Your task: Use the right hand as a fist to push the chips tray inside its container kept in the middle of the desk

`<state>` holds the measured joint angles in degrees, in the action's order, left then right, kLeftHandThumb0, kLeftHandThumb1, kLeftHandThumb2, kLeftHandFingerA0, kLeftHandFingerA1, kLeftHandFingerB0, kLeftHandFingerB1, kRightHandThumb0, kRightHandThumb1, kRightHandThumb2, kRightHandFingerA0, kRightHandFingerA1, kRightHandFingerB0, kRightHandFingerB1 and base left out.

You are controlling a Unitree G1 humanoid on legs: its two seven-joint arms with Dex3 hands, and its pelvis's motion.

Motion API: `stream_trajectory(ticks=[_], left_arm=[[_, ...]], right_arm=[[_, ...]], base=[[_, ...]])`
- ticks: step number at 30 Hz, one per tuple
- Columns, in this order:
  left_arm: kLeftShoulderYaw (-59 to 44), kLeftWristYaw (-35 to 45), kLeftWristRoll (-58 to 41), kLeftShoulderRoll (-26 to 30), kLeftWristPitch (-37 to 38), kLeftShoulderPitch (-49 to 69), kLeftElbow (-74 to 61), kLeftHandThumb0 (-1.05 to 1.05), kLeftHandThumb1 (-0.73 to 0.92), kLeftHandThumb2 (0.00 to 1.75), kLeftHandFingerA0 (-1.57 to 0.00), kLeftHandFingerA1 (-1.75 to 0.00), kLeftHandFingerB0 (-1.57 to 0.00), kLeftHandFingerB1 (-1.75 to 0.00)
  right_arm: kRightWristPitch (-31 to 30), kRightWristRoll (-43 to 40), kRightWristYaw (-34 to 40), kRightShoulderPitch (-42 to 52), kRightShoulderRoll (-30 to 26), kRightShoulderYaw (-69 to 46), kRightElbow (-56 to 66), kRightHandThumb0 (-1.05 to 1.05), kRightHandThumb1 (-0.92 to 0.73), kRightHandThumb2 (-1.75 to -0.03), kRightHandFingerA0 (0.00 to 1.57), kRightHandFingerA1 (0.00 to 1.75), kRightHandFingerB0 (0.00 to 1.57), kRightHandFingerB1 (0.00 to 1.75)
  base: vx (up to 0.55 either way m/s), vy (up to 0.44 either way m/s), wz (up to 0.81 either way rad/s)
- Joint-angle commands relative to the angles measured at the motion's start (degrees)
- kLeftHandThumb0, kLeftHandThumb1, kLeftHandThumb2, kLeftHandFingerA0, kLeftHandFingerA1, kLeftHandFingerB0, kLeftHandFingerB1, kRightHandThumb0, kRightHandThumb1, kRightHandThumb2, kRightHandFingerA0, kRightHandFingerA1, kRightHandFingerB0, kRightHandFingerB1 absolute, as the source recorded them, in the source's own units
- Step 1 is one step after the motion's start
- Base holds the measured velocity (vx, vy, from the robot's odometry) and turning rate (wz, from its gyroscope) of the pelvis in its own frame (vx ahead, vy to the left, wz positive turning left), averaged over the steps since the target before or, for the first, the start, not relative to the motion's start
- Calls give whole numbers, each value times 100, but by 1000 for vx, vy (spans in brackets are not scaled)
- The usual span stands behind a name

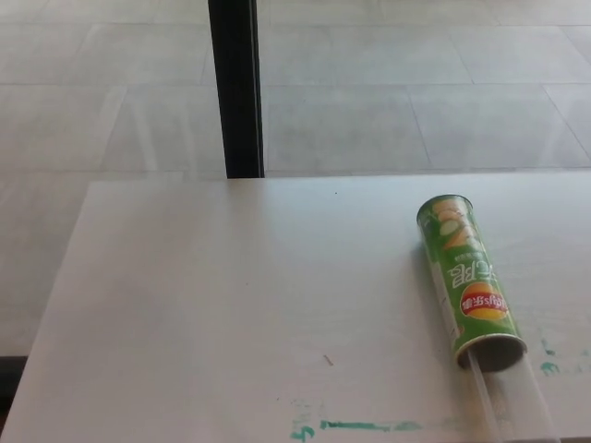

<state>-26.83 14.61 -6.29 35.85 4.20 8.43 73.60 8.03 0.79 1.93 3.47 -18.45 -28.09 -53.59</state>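
Green can (469, 281) lying on its side toward the right of the white surface (231, 314), not really the middle, tilted a bit so the closed end points away and slightly left, open mouth facing the near edge. Glossy green label with pale chip pictures up top, some white characters upside down, and a red-and-yellow round logo near the mouth. Dark inside at the opening. Clear plastic tray (508, 397) sticking out of that mouth, running down toward the bottom of the frame and cut off there, so hard to tell how long it really is; see-through enough that the surface shows right through it. Couldn't say whether anything sits in the tray. A few teal-green smudges (365, 426) along the near edge of the surface and a couple more just right of the can's mouth, plus a tiny dark fleck near the middle. Beyond the surface, pale tiled floor (416, 83) and a black vertical post (236, 88). Neither hand in view, so no telling open or closed.
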Motion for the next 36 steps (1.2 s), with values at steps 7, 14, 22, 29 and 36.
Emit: stream_trajectory(ticks=[7, 14, 22, 29, 36], left_arm=[[-165, 285, -256, 100, 111, -49, 133, -65, 77, 63, -52, -52, -40, -41], [-153, 290, -253, 97, 205, 8, 125, -65, 78, 63, -51, -55, -39, -42], [-131, 313, -239, 81, 142, 10, 136, -66, 78, 63, -49, -55, -37, -41], [-111, 266, -223, 74, 156, 16, 103, -67, 63, 99, -43, -61, -33, -53], [-103, 225, -204, 75, 135, 29, 137, -67, 78, 63, -52, -52, -42, -41]], right_arm=[[-100, -981, 683, -328, -356, -1086, 1279, -57, -76, -63, 81, 67, 52, 43], [-259, -1332, 329, -325, -321, -1309, 3198, -56, -76, -63, 83, 58, 50, 42], [-558, -1742, 228, -78, 240, -843, 5980, -46, -76, -63, 85, 61, 55, 45], [-842, -1961, -31, 423, 414, -314, 7700, -51, -79, -64, 80, 66, 56, 43], [-424, -1749, -653, 1088, 398, 444, 8472, -55, -80, -64, 76, 70, 53, 46]], base=[[0, 0, 0], [0, 0, 0], [0, 0, 0], [0, 0, 0], [0, 0, 0]])
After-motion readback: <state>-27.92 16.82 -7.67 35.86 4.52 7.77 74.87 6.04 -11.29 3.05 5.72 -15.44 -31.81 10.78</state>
